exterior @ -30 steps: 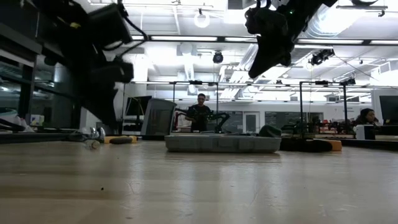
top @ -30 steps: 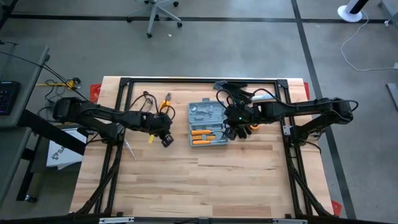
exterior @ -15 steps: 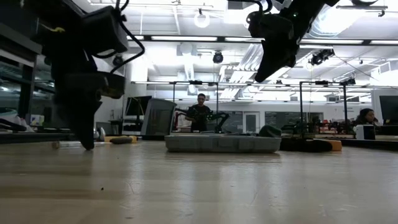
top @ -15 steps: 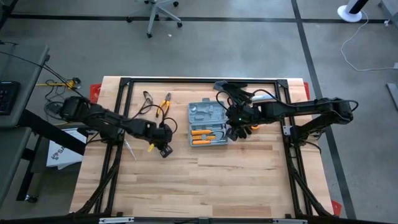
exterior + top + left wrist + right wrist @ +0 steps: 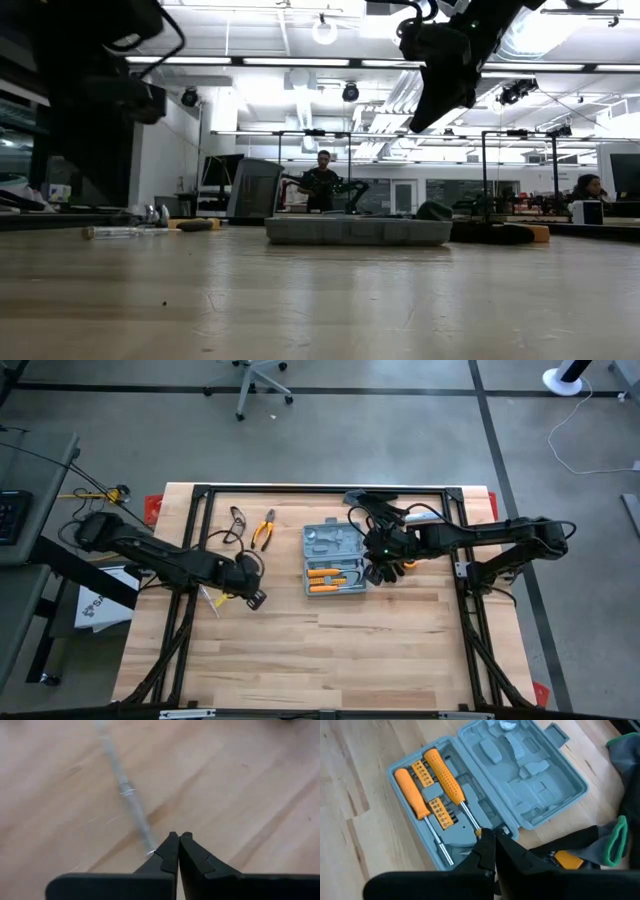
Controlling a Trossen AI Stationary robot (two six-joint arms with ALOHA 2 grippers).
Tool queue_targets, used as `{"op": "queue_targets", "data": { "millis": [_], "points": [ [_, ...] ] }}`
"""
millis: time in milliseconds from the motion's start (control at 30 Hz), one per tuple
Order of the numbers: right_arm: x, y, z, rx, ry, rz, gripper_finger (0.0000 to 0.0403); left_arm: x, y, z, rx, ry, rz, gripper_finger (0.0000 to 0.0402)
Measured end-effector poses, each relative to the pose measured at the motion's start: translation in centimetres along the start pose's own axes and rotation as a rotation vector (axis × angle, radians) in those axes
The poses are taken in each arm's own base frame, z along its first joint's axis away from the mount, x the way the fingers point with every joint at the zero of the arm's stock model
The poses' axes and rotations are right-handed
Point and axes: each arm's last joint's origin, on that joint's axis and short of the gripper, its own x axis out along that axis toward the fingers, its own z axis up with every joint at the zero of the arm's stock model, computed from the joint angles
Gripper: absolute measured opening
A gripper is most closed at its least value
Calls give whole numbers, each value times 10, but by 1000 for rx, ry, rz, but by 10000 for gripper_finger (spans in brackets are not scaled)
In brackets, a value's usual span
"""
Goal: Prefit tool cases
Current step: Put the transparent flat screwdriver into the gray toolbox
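The grey-blue tool case (image 5: 333, 557) lies open on the table. One half holds two orange-handled screwdrivers (image 5: 442, 772) and the other half (image 5: 525, 770) shows bare moulded recesses. My right gripper (image 5: 372, 572) is shut and hangs well above the case's right edge (image 5: 418, 118); in the right wrist view it is over the hinge (image 5: 494, 834). My left gripper (image 5: 256, 599) is shut, low over the wood left of the case. A clear slim rod-like tool (image 5: 131, 802) lies flat on the table, lower than that gripper's fingertips. My left gripper has its shut fingertips (image 5: 170, 845) some way above the clear tool (image 5: 149, 851), coming from above at a slant. They do not touch it. The tool lies flat on the wood.
Orange-handled pliers (image 5: 265, 528) and a dark looped cable (image 5: 237, 517) lie at the far left. Black-and-grey gloves (image 5: 385, 510) are heaped right of the case, one with a green cuff (image 5: 620, 835). Bare wood stretches along the near half of the table (image 5: 330, 650).
My left gripper has swung toward the table's near edge and a little left, rolling about its own axis as it went, and stays shut. The clear tool on the table has shifted and turned. My right arm has kept still.
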Motion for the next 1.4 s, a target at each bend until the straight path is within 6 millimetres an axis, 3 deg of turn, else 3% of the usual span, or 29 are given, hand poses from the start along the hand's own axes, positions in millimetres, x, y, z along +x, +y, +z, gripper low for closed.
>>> {"op": "queue_targets", "data": {
  "millis": [167, 367, 600, 800, 1033, 1233, 1400],
  "points": [
    [0, -1, 0, -1, -8, -26, 0, -7, 3, -4, -27, -57, 29, 25],
    [0, -1, 0, -8, -12, -35, 0, 0, 1, -4, -23, -56, 63, 89],
    [0, -1, 0, -8, -11, -36, 0, 17, 0, -7, -80, 4, 146, 165],
    [0, -1, 0, -11, -16, -46, 0, 41, -3, -6, -94, 84, 207, 192],
    [0, -1, 0, -10, -12, -47, 0, 54, -7, -10, -40, 114, 246, 149],
    [0, -2, 0, -9, -11, -48, 0, 50, -7, -11, -45, 113, 216, 27],
    [0, -1, 0, -8, -8, -32, 0, 44, -5, -10, -59, 98, 193, 23]
  ]
}}
